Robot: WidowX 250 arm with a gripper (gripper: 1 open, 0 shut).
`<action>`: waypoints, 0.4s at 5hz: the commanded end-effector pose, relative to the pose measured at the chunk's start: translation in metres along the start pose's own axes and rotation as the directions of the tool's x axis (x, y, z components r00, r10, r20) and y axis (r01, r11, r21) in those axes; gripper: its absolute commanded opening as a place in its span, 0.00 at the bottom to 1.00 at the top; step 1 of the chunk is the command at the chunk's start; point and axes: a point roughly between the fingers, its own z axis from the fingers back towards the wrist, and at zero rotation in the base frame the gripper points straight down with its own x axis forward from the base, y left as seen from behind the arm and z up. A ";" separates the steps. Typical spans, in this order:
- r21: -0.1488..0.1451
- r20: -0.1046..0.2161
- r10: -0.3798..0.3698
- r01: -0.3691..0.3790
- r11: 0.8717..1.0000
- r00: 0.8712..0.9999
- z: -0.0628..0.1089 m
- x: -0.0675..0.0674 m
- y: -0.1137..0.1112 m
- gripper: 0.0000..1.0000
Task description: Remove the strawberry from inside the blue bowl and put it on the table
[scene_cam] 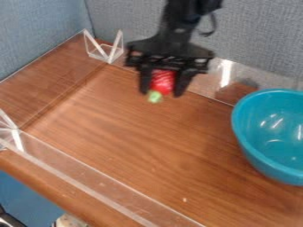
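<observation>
The strawberry (161, 82), small and red with its green top pointing down, hangs between the fingers of my gripper (164, 82), which is shut on it. It is held above the table (106, 124), toward the back middle, well left of the blue bowl (275, 137). The bowl stands at the right edge with nothing showing inside it. The dark arm rises from the gripper toward the top of the view.
Low clear acrylic walls (106, 46) edge the tabletop at the back, left and front. A grey-blue panel stands behind the table. Bare wood lies left of and in front of the gripper.
</observation>
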 end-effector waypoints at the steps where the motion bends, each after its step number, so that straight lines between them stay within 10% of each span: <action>1: -0.041 -0.003 0.086 -0.086 0.995 0.996 -0.005 -0.003 0.011 0.00; 2: -0.044 -0.037 0.051 -0.053 0.998 0.998 -0.028 -0.006 0.006 0.00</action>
